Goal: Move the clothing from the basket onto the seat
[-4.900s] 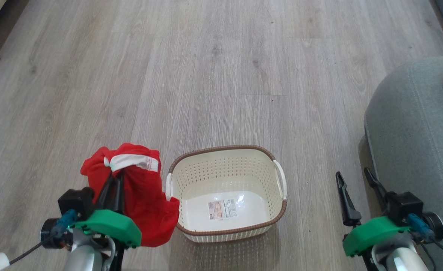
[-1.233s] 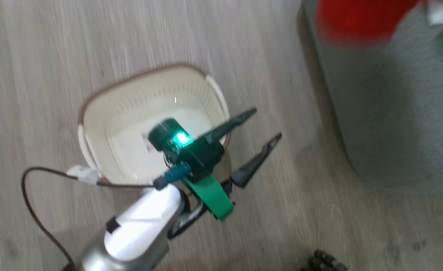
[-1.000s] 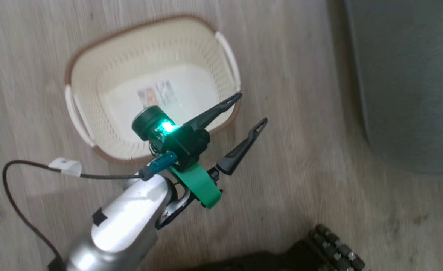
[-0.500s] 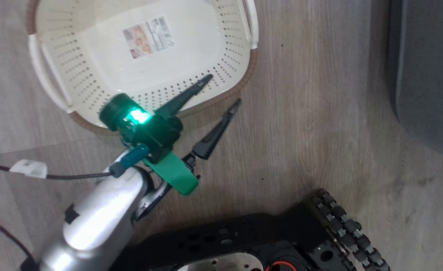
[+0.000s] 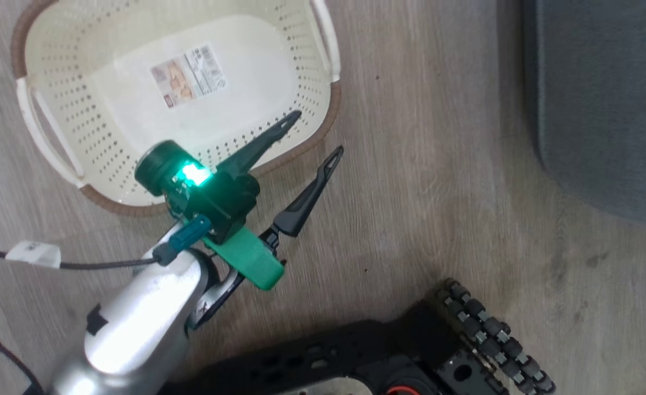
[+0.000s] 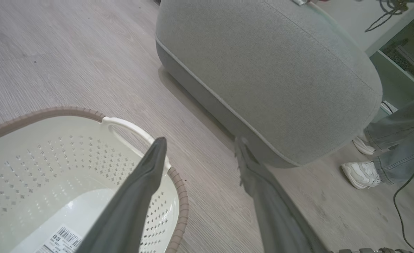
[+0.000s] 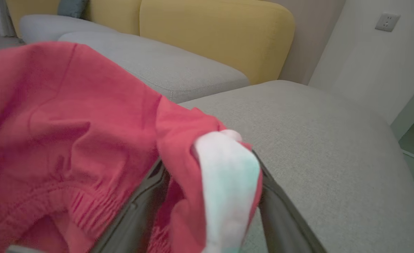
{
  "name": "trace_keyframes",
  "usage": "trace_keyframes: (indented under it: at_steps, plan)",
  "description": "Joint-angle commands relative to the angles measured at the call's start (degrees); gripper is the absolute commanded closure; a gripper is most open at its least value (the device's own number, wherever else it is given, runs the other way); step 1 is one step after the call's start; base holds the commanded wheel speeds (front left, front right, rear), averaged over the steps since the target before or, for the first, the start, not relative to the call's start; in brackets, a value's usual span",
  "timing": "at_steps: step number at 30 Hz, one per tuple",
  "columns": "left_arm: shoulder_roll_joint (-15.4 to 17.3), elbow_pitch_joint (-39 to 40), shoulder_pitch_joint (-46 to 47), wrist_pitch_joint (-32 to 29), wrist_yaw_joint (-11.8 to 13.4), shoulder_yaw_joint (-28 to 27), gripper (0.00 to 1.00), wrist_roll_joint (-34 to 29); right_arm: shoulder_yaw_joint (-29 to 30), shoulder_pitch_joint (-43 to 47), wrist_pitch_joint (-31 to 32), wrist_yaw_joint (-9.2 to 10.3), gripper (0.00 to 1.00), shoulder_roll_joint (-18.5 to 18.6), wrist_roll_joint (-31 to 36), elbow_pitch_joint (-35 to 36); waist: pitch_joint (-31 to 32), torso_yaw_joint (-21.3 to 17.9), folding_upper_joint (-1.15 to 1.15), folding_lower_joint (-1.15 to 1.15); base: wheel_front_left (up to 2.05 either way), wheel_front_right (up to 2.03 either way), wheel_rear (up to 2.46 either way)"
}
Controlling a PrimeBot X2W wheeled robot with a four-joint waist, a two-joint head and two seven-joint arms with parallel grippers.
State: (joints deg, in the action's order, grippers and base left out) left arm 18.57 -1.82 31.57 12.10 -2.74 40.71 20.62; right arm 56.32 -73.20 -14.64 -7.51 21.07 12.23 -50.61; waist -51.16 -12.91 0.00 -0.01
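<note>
The cream basket [image 5: 111,204] stands on the wood floor with just a label on its bottom. My left gripper [image 5: 319,131] hovers open over the basket's near right rim [image 6: 180,196], nothing between its fingers, which point toward the grey-green seat [image 6: 270,70]. In the head view the seat's corner [image 5: 602,99] lies to the right of the basket. Over the seat's top [image 7: 316,140], my right gripper [image 7: 208,161] stands with its jaws wide apart. The clothing [image 7: 69,123], red with a white panel, still lies bunched between its fingers and spreads to the left.
My black base with a tracked wheel [image 5: 487,340] sits at the bottom. A cable with a white tag [image 5: 32,253] trails off my left arm. A person's legs and white shoes [image 6: 363,174] stand beyond the seat. A yellow-backed sofa [image 7: 214,31] is behind.
The head camera has swung and tipped down, so the basket slid up and left in the picture and my base came into it. The left gripper stays open by the basket's rim.
</note>
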Motion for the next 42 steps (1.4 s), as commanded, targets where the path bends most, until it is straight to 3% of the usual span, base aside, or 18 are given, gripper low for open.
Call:
trace_keyframes:
  at_steps: [1,7,14,20,28,35,42]
  plan:
    - [0.9,1.7,-1.9,0.2,0.4,-1.1,0.0,0.2,-0.2,2.2,-0.3,0.02,0.0,1.7,0.5,2.1,1.6,-0.7,0.0,0.01,0.0,0.0,0.0]
    - [-0.9,-1.1,-2.9,1.3,-0.5,-0.6,0.0,2.1,-7.4,9.8,-0.4,0.02,0.0,1.1,0.1,3.1,8.1,-1.7,0.0,0.01,0.0,0.0,0.0]
    - [-3.7,-5.9,-5.8,2.7,-0.6,-3.6,0.0,5.4,-16.7,21.4,-0.4,0.02,0.0,0.7,-5.5,8.5,18.1,-0.8,0.0,0.01,0.0,0.0,0.0]
    - [-7.3,-8.4,-10.3,2.9,-0.5,-11.7,0.0,6.1,-27.5,33.5,-0.4,0.02,0.0,-4.5,-11.7,20.6,28.4,4.6,0.0,0.01,0.0,0.0,0.0]
    - [-10.6,-11.3,-15.9,2.9,0.5,-24.7,0.0,3.3,-41.0,48.6,-0.4,0.02,0.0,-13.4,-18.3,32.1,36.7,11.7,0.0,0.01,0.0,0.0,0.0]
    - [-12.1,-13.9,-19.0,2.9,0.2,-33.7,0.0,-1.0,-49.8,57.9,-0.4,0.02,0.0,-17.1,-20.2,34.7,41.0,14.3,0.0,0.01,0.0,0.0,0.0]
    - [-13.7,-16.1,-22.5,2.9,-1.6,-38.2,0.0,-4.1,-52.2,63.7,-0.4,0.02,0.0,-18.1,-18.2,34.1,45.0,14.4,0.0,0.01,0.0,0.0,0.0]
